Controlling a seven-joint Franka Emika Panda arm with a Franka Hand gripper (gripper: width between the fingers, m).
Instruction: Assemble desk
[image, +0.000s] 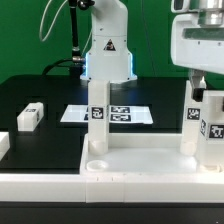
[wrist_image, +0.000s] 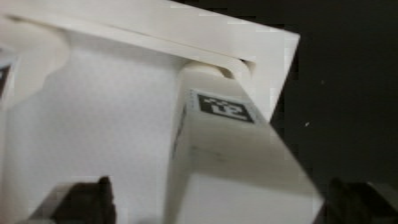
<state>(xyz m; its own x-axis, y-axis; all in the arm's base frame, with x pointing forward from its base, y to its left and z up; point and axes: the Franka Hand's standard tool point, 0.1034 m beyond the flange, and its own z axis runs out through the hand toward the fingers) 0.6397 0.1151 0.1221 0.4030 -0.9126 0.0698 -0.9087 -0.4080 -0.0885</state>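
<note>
The white desk tabletop (image: 140, 160) lies at the front with three tagged white legs standing in its corner sockets: one on the exterior view's left (image: 97, 120) and two on its right (image: 192, 125) (image: 214, 135). My gripper (image: 200, 88) hangs over the right legs. In the wrist view I look down one upright leg (wrist_image: 240, 150) with its tag toward the tabletop (wrist_image: 89, 110). My gripper (wrist_image: 222, 205) straddles this leg. Its dark fingertips (wrist_image: 89, 200) stand on either side. A gap shows at one finger, so it is open.
A loose white leg (image: 30, 117) lies on the black table on the exterior view's left, with another white part (image: 3, 145) at the edge. The marker board (image: 125, 113) lies behind the tabletop. The robot base (image: 108, 50) stands at the back. A white rail (image: 40, 185) runs along the front.
</note>
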